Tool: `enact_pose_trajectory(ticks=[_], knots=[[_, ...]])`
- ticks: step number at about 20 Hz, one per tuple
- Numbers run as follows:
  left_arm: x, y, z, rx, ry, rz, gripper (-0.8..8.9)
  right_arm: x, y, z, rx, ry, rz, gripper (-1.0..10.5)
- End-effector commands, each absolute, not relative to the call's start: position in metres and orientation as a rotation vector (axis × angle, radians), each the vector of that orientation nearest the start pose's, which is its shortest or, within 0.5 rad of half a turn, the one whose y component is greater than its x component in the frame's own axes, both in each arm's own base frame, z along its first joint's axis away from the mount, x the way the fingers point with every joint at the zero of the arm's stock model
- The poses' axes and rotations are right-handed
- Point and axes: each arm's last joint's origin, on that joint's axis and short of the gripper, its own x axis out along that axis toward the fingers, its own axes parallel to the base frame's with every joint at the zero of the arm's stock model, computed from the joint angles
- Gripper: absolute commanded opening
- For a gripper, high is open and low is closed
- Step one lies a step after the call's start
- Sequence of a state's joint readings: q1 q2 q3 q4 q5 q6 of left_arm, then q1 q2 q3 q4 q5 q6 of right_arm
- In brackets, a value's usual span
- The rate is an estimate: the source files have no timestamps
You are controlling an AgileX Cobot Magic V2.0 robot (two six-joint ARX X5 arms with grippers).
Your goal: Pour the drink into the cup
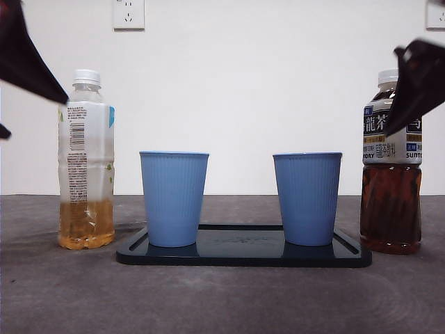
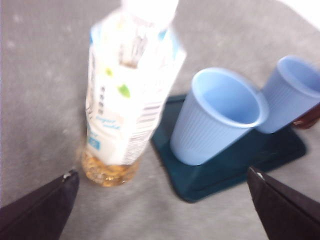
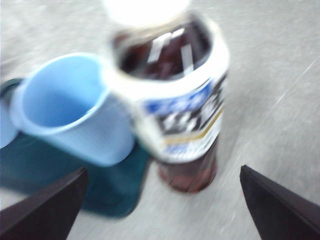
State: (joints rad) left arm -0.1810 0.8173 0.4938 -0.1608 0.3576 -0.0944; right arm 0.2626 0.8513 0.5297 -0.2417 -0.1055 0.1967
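Note:
A clear bottle (image 1: pixel 86 160) with a white cap and a little amber drink at its base stands left of the tray. A dark tea bottle (image 1: pixel 391 174) with a white cap stands right of it. Two empty blue cups (image 1: pixel 174 198) (image 1: pixel 307 198) stand upright on the tray. My left gripper (image 2: pixel 162 174) hangs open above and near the amber bottle (image 2: pixel 127 95), with the left cup (image 2: pixel 217 117) beside it. My right gripper (image 3: pixel 163 171) is open above and near the tea bottle (image 3: pixel 175 100), next to the right cup (image 3: pixel 75 107). Neither gripper touches a bottle. In the front view they show at the top left (image 1: pixel 31 104) and top right (image 1: pixel 410 90).
A dark flat tray (image 1: pixel 243 254) lies mid-table under both cups. The tabletop is grey. A white wall with two sockets (image 1: pixel 128 14) stands close behind.

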Motion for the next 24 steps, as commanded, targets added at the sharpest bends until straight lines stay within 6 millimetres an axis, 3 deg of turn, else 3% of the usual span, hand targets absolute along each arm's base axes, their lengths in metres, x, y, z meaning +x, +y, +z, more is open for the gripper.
enact_pose_trajectory(ticks=[1,8,16,18,21,24], knots=[[0.185,-0.048,0.223,-0.116,0.511,-0.502,6.36,0.159,0.052,0.243,0.167,0.561,0.336,4.8],[0.226,-0.061,0.186,-0.066,0.551,-0.464,6.35,0.121,0.052,0.258,0.183,0.523,0.43,4.8],[0.253,-0.067,0.167,-0.07,0.44,-0.445,6.16,0.106,0.047,0.263,0.186,0.49,0.441,4.8],[0.256,-0.068,0.165,-0.07,0.42,-0.446,5.46,0.105,0.047,0.263,0.186,0.489,0.441,4.8],[0.257,-0.068,0.165,-0.07,0.412,-0.448,3.55,0.105,0.047,0.263,0.185,0.49,0.441,4.8],[0.257,-0.068,0.165,-0.07,0.411,-0.448,2.63,0.105,0.047,0.263,0.178,0.489,0.442,4.8]])
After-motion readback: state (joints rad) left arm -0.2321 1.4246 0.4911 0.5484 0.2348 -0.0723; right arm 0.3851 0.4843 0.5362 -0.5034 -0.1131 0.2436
